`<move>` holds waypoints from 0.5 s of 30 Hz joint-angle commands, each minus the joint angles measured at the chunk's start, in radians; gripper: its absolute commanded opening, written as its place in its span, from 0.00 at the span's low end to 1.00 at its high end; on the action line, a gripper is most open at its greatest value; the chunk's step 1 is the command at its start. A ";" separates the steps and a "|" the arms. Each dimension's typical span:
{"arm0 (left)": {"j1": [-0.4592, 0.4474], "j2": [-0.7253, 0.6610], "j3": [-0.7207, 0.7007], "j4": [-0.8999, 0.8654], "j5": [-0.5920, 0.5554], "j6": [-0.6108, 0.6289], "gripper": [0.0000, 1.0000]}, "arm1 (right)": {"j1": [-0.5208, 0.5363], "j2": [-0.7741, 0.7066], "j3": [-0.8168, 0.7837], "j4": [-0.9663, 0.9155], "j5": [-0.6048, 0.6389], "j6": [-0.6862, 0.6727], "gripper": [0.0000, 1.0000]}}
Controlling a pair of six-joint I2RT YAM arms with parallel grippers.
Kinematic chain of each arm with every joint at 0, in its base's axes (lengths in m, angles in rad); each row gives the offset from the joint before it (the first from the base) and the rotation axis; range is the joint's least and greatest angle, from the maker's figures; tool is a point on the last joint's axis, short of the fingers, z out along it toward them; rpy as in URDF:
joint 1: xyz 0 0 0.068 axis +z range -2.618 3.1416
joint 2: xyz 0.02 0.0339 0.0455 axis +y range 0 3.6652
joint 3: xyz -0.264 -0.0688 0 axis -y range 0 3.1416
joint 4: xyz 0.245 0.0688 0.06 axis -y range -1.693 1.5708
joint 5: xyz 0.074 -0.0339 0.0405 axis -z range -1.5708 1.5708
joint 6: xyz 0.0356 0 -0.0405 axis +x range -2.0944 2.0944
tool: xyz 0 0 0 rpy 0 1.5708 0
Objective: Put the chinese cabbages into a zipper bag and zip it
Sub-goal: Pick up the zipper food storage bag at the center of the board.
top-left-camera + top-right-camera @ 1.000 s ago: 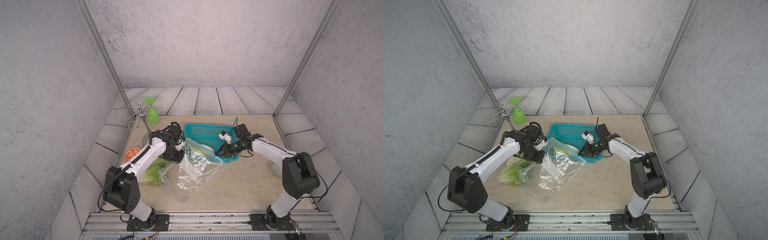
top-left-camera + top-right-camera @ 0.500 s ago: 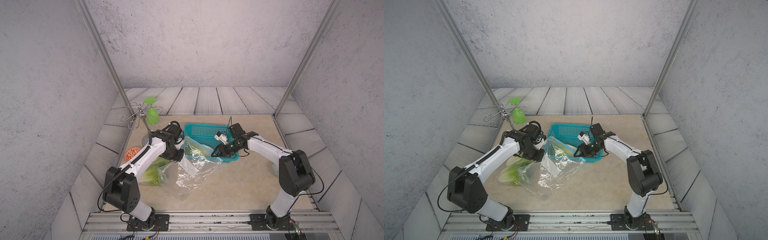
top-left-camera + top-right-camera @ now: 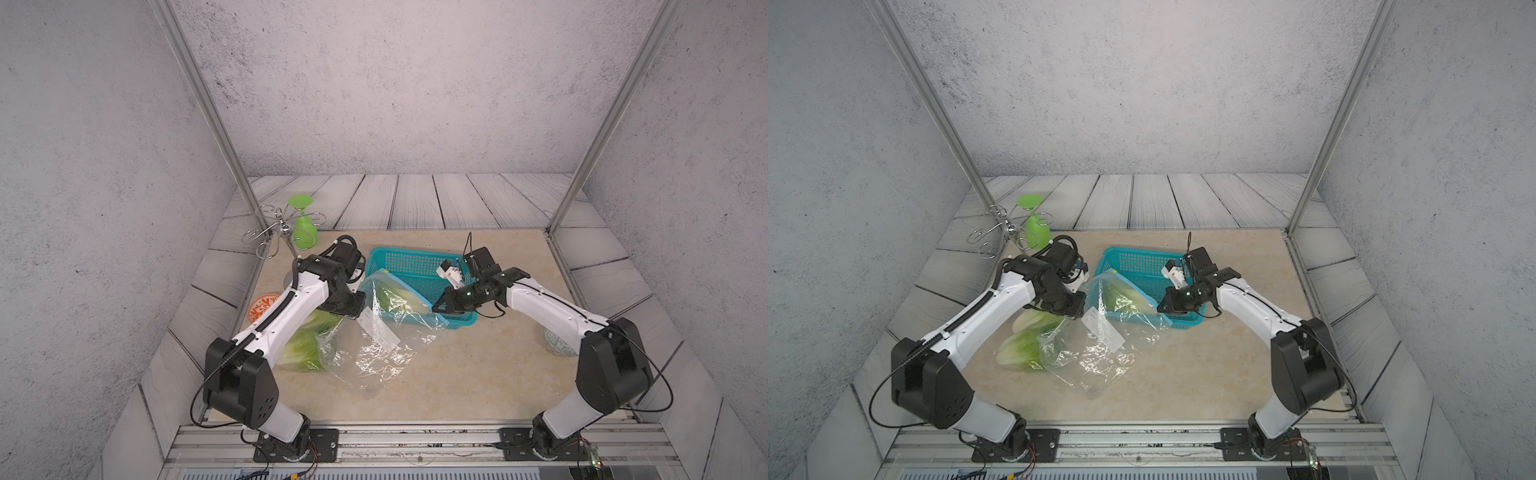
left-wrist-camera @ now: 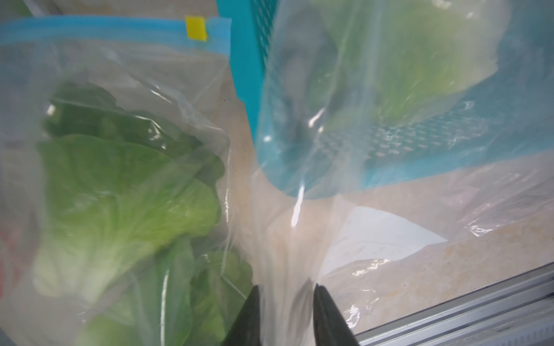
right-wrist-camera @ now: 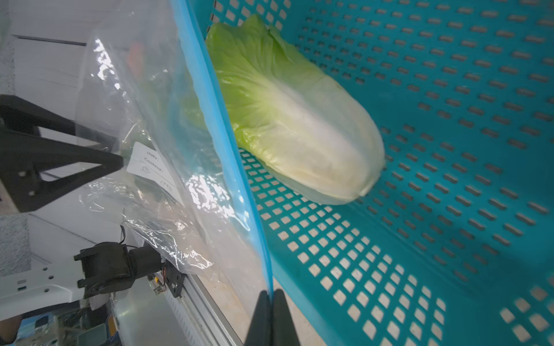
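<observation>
Newly clamped right jaws on zipper bag; left jaws parted

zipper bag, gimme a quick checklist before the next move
1. Right gripper fingers shut on the blue zip edge of the clear plastic zipper bag: ok.
2. Left gripper holding the bag: not ok, fingers apart around the film.
3. Pale green cabbage in the teal perforated basket fully bagged: not ok, none of it is in the bag.
4. Two other green cabbages bagged: ok, in a separate zipper bag.
5. Zip closed: not ok, mouth open.
</observation>
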 commanded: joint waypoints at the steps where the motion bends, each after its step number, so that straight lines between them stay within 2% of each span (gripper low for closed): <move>1: 0.010 -0.093 0.038 -0.059 -0.021 -0.033 0.36 | 0.026 -0.109 -0.063 -0.026 0.185 0.071 0.00; 5: -0.001 -0.169 0.027 -0.006 0.119 -0.099 0.39 | 0.092 -0.193 -0.097 -0.005 0.344 0.122 0.00; 10: -0.119 -0.185 -0.022 0.187 0.319 -0.263 0.43 | 0.190 -0.254 -0.074 -0.002 0.442 0.126 0.00; 11: -0.127 -0.187 -0.056 0.269 0.374 -0.327 0.46 | 0.209 -0.263 -0.070 -0.004 0.446 0.116 0.00; 13: -0.140 -0.193 -0.117 0.420 0.443 -0.436 0.57 | 0.244 -0.271 -0.060 -0.017 0.448 0.089 0.00; 15: -0.150 -0.184 -0.149 0.534 0.468 -0.506 0.67 | 0.277 -0.269 -0.043 -0.046 0.447 0.056 0.00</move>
